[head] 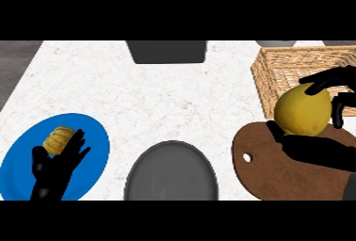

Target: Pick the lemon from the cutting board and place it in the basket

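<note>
At the far left a blue plate [20, 165] lay on the pale, speckled worktop [139, 99], near its front edge. A ridged, yellow-orange piece of food [58, 139] sat on the plate; what kind it was could not be told. The left hand [55, 167] showed over the same plate, fingers straight and pointing up, holding nothing, with its fingertips just beside the food.

Right of it, a dark grey plate [171, 172] lay well apart from the blue one. At the worktop's far edge stood a dark grey container [167, 51].

Further right lay the brown wooden cutting board [271, 176], with a small hole near its left side. The lemon [302, 110] showed over the board's far edge and the basket's near wall, gripped by the right hand [319, 150]: the thumb curled under it from the left and the fingers [327, 77] wrapped over its top and right side. Whether the lemon still touched the board could not be told.

The wicker basket [299, 63] stood behind the board at the far right, and a pale grey object [276, 43] showed past it.
</note>
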Robot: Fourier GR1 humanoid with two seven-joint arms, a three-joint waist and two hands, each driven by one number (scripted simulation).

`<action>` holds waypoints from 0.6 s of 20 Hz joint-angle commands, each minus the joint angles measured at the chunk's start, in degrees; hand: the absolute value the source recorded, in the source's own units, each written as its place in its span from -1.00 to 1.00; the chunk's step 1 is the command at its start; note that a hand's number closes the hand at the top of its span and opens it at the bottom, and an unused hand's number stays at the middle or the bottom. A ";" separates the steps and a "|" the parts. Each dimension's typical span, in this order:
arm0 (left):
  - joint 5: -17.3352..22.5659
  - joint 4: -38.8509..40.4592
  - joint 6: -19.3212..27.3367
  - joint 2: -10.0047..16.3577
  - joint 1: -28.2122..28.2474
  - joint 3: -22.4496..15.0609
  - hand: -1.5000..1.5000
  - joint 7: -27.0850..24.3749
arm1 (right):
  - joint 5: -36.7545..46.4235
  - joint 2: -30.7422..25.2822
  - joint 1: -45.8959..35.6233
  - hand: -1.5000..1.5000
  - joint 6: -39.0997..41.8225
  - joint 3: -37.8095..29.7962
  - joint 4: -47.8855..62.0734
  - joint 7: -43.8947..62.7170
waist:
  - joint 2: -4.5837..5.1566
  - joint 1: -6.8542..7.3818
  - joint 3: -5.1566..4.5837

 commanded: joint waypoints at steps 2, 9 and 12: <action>0.33 7.39 -1.58 0.41 -0.71 1.36 0.00 0.28 | -4.36 -4.40 -12.72 1.00 3.90 -9.05 1.61 10.15 | 0.67 0.54 -0.52; -0.68 9.55 -2.17 -1.01 -1.34 0.45 0.00 -0.99 | -12.60 -14.81 -19.44 1.00 7.73 -19.69 13.48 8.60 | 0.82 0.47 -0.46; -1.41 6.29 -0.65 -0.66 -4.56 0.07 0.00 5.08 | -13.44 -18.98 -20.35 1.00 8.28 -22.06 19.28 4.91 | 0.82 0.47 -0.40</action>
